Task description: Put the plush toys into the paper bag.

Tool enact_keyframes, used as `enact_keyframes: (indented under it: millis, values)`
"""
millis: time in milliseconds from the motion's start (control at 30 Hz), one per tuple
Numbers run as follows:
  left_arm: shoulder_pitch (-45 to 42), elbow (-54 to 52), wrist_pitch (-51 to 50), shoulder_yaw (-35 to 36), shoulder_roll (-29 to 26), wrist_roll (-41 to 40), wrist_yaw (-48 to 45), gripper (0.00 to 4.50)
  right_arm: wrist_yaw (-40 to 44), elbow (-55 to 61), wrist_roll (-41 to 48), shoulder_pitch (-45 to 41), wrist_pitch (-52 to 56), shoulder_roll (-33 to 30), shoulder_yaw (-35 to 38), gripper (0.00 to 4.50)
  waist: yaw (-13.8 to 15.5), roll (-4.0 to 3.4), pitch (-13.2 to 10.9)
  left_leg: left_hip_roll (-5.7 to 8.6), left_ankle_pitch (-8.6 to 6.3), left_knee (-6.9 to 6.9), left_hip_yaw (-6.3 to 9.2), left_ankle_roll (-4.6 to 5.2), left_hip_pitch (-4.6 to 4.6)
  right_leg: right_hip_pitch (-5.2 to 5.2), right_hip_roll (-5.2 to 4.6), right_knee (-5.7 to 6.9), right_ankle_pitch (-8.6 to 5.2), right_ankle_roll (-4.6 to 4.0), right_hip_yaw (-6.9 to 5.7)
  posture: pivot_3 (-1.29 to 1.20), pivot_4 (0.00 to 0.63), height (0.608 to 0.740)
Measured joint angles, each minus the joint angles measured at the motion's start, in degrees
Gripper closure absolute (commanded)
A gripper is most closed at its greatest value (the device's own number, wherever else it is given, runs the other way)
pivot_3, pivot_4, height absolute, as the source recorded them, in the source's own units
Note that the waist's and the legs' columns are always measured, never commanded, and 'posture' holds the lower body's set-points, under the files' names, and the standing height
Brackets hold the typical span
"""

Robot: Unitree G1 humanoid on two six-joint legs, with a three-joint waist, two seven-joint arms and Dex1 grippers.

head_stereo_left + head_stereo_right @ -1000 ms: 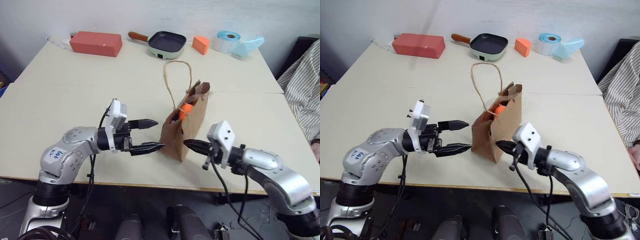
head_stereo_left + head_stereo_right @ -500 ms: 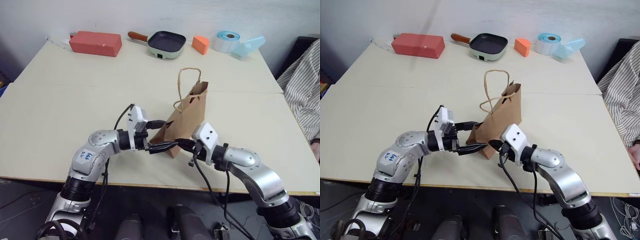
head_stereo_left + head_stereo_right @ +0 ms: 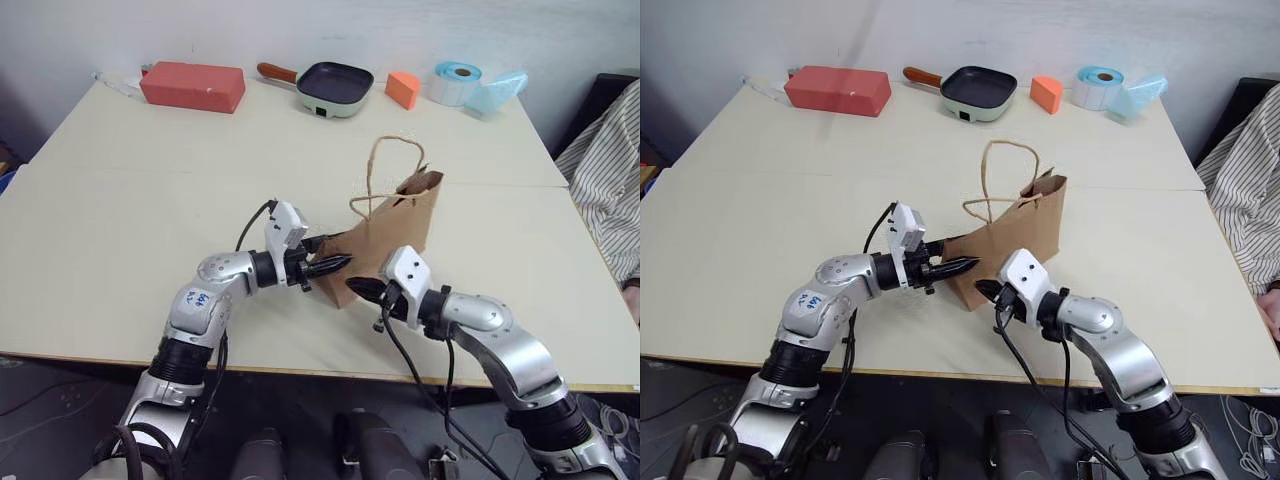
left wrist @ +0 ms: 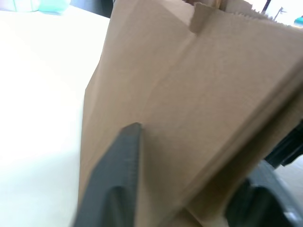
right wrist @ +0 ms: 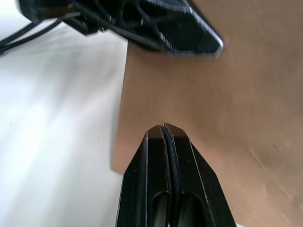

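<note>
Pinching creased brown paper bag (image 3: 385, 240): left claw (image 3: 335, 264).

- Your left pincer (image 3: 338, 264) has swung in from the left edge side of the counter (image 3: 120, 200) to the paper bag (image 3: 390, 235), and its fingers have drawn in from wide apart onto the bag's lower corner fold.
- Your right pincer (image 3: 362, 289) has crept in from the right and now sits against the bag's near bottom edge, just beside the left one.
- The bag has tipped and slid toward the right edge; its mouth now faces away from you, so the orange plush toy has dropped from sight.
</note>
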State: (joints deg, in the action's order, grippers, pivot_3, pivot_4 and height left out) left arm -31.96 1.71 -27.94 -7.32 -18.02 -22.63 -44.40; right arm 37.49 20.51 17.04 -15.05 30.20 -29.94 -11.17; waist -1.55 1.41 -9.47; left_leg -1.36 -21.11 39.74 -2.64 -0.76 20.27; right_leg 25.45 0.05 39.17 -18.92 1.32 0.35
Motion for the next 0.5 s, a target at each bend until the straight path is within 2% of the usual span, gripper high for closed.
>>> enact_keyframes:
  millis: [100,200,233,267,300,367,400,500]
  values:
    - [-1.3,2.6,0.3,0.4,0.0,-0.6,-2.4,4.41,0.7,4.2,2.6,2.9,0.5,-1.2,3.9,4.5,0.1,0.0,0.0,0.0,0.0,0.0,0.0,0.0,0.01,0.0,0.0,-0.01,0.0,0.0,-0.01,0.0,0.15,0.74]
    - [-2.5,5.1,0.4,1.3,-0.8,-2.3,-7.0,4.46,2.0,9.9,6.8,6.4,1.8,-3.3,9.3,4.5,0.0,0.0,0.0,0.01,0.0,-0.01,0.0,0.0,0.02,0.0,0.0,0.0,0.0,0.0,-0.01,0.0,0.15,0.74]
    - [-4.0,6.4,0.3,0.8,-2.1,-3.0,-11.1,4.46,3.4,13.4,10.3,9.7,2.8,-5.1,13.2,4.5,0.2,-0.03,0.0,0.01,0.0,-0.04,0.03,0.0,0.06,0.02,0.0,-0.05,0.0,0.0,-0.06,0.0,0.15,0.74]
    - [-5.9,8.1,0.4,0.5,-4.8,-3.9,-16.4,4.5,5.5,17.3,15.4,14.2,4.4,-7.7,19.0,4.1,0.4,-0.04,0.0,0.01,0.01,-0.07,0.08,-0.01,0.08,0.0,0.03,-0.05,0.0,0.0,-0.12,0.0,0.15,0.74]
    - [-7.5,9.6,0.7,0.6,-7.2,-4.1,-20.1,4.5,6.9,19.8,19.9,17.5,5.8,-9.8,24.3,3.9,0.5,-0.04,0.0,0.0,0.01,-0.11,0.1,-0.02,0.07,-0.04,0.06,-0.02,0.0,0.0,-0.13,0.0,0.15,0.74]
    - [-11.9,14.0,2.9,0.4,-10.6,-3.9,-28.3,4.5,9.9,23.6,31.6,24.7,9.1,-14.3,38.8,3.18,0.8,-0.03,0.0,0.02,0.0,-0.13,0.09,-0.01,0.02,-0.12,0.06,-0.06,0.0,0.0,-0.09,0.0,0.15,0.74]
    - [-14.4,16.5,5.2,-0.4,-11.0,-3.2,-32.2,4.5,11.5,24.8,38.2,28.5,10.8,-16.6,46.9,2.84,1.1,-0.05,0.0,0.05,-0.01,-0.12,0.09,0.01,-0.02,-0.19,0.06,-0.1,0.0,0.01,-0.1,0.0,0.15,0.74]
    - [-17.4,21.9,11.1,-2.6,-10.2,-0.9,-38.9,4.5,13.8,25.6,48.1,34.0,13.7,-19.7,60.3,2.03,1.4,-0.01,0.0,0.04,-0.05,-0.3,0.11,0.09,-0.46,-0.71,0.1,-0.55,0.01,0.02,-0.08,0.0,0.15,0.74]
